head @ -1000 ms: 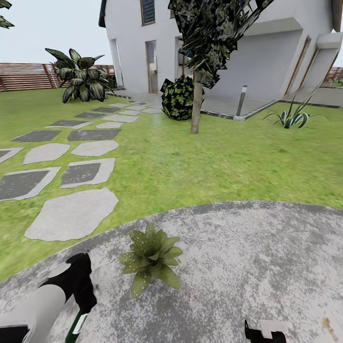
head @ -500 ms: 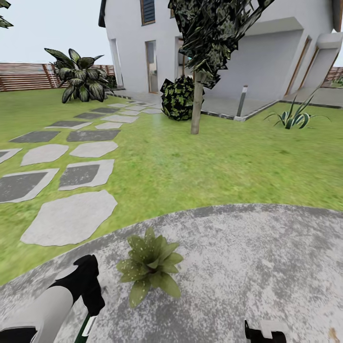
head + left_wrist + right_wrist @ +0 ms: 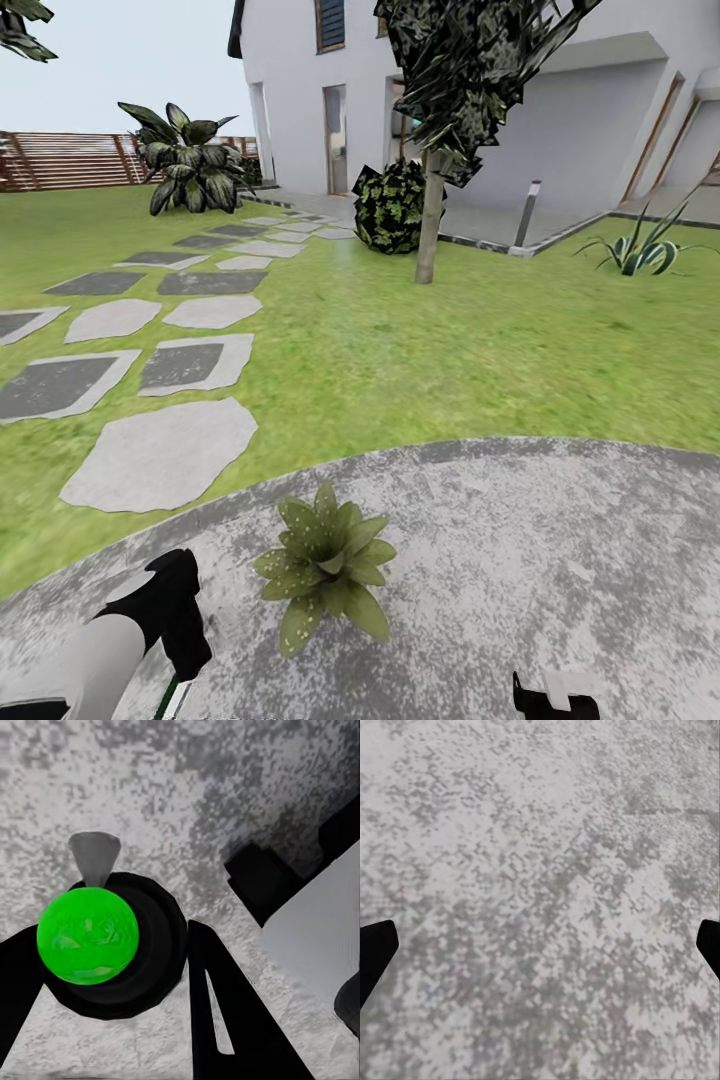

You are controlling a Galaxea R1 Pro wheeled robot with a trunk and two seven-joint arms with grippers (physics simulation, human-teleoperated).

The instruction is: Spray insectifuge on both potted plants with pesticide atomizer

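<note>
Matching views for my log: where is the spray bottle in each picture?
Head: spray bottle at the bottom left edge, under the left gripper.
Left wrist: seen end-on between the fingers, green top facing the camera.
Right wrist: looks at patio stone.
Shared landmark: the grey speckled patio.

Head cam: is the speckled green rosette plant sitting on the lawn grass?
No, the speckled green rosette plant sits on the round grey mottled stone patio, near its edge.

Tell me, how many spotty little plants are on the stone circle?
1. The potted plant sits near the patio's grass-side edge, beside the left arm. Another may be out of view.
</note>
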